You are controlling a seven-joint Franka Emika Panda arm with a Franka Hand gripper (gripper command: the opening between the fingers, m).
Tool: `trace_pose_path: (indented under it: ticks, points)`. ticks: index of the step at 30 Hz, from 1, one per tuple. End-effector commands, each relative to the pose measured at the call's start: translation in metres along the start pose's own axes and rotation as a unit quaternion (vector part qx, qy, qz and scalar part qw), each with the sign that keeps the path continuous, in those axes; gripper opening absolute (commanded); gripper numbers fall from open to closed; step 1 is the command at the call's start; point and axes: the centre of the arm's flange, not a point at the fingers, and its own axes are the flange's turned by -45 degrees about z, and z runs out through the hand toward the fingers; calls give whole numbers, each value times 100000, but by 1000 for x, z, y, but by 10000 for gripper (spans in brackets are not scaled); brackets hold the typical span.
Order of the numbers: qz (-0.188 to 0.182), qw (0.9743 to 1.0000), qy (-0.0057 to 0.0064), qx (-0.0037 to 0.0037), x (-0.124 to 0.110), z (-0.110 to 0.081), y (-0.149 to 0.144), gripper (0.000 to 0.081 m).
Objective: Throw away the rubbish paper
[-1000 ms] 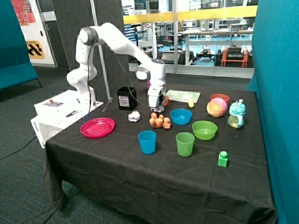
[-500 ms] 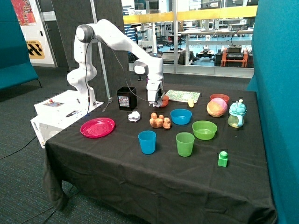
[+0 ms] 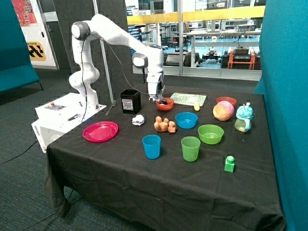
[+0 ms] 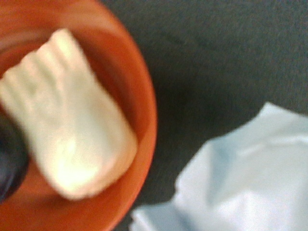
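One paper wad [image 4: 250,183] hangs close under the gripper [image 3: 157,97] above the orange bowl [image 3: 165,104] — finger grip impossible to tell, second wad [image 3: 138,120] on the table [image 3: 120,163].

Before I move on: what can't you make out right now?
- Hand: outside view too small to show open or shut, or whether it holds paper.
- White paper in wrist view: cut off by the frame edge.
- Black bin: contents hidden by its walls.
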Motion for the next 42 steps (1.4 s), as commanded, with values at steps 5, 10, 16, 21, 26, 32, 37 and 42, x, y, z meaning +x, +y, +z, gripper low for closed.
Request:
trace_pose_path:
  ticks: [5,10,16,21,26,32,37,42]
  points:
    - [-5630,99841,-9,-271,-55,-48,-38,0]
    - [-7370,99728,-13,-271,-74,-56,-48,0]
    - [-7438,99723,-14,-271,-91,-64,-48,0]
    - [-7524,99716,-14,-271,-106,-69,-49,0]
    - [-6987,99755,-12,-271,-122,-62,-53,0]
    - [-6701,99775,-12,-271,-140,-49,-56,0]
    - [-5881,99827,-9,-271,-154,-44,-52,0]
    - [-5091,99870,-7,-271,-161,-44,-46,0]
